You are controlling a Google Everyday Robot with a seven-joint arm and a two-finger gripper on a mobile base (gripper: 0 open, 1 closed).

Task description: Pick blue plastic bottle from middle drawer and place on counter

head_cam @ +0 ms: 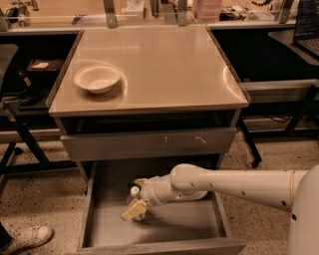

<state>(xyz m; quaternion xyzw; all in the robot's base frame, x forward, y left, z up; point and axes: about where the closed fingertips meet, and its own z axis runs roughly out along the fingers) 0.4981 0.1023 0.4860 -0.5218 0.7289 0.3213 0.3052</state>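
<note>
I have the gripper (137,197) down inside the middle drawer (97,219), which is pulled out at 6 o'clock below the cabinet. The arm (234,185) reaches in from about 4 o'clock and points toward 9. The fingers are spread: one tan fingertip (133,211) sits on the near side of the blue plastic bottle (134,191) and the other shows just behind it at 12 o'clock. I can't tell whether either pad is touching it. The bottle stands upright on the drawer floor, left of centre, with its white cap on top. Above it, the drawer with pale scratch marks on its front (149,143) stands slightly out from the cabinet. The glossy tan counter (164,69) carries a white bowl (97,78) at roughly 9 o'clock from its centre. Beyond the counter at 12 o'clock runs a cluttered bench (149,15) with metal posts, and a white shoe (27,237) rests on the speckled floor at 8 o'clock
</note>
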